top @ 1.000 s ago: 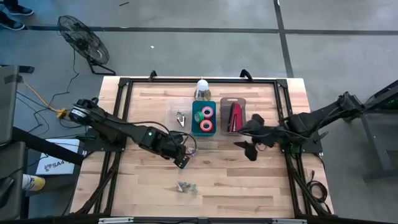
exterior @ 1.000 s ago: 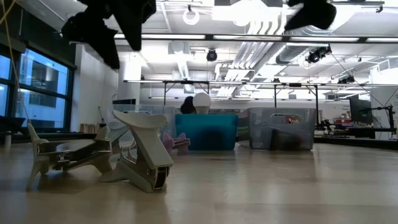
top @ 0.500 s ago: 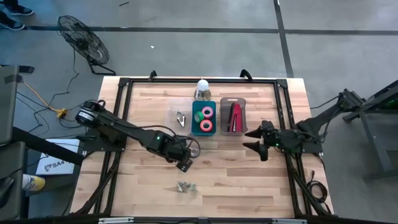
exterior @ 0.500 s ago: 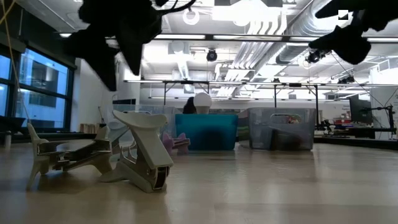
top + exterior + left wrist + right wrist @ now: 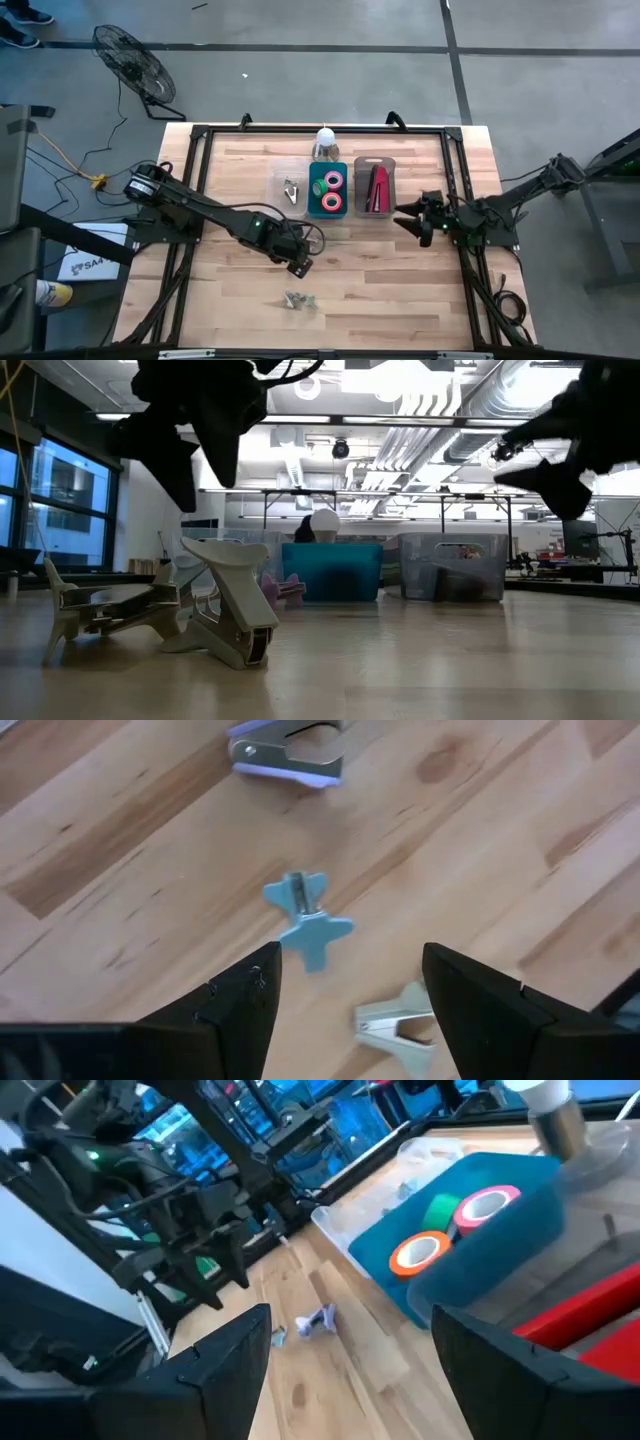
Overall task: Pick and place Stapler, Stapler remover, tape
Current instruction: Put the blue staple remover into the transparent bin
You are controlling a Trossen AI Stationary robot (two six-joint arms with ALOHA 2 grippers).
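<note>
The red stapler (image 5: 378, 188) lies in a grey bin, also in the right wrist view (image 5: 590, 1312). Several tape rolls (image 5: 331, 190) lie in the teal bin beside it, pink-green and orange ones (image 5: 470, 1205). One staple remover (image 5: 290, 190) sits in a clear tray. Three more lie on the bare wood (image 5: 298, 298): a blue one (image 5: 305, 915), a purple one (image 5: 285, 745) and a pale one (image 5: 400, 1025). My left gripper (image 5: 298, 266) hangs open above them (image 5: 350, 995). My right gripper (image 5: 415, 222) is open and empty, right of the grey bin (image 5: 370, 1370).
A white bulb-shaped thing (image 5: 324, 140) stands behind the teal bin (image 5: 342, 172). A black frame (image 5: 200, 135) runs round the table edge. In the low view two staple removers (image 5: 228, 610) lie near the camera. Bare wood stretches along the near half of the table (image 5: 400, 300).
My right gripper has drawn back from the grey bin toward the table's right edge, staying open. My left gripper has crept toward the near edge, closer to the staple removers on the wood. Nothing on the table has moved.
</note>
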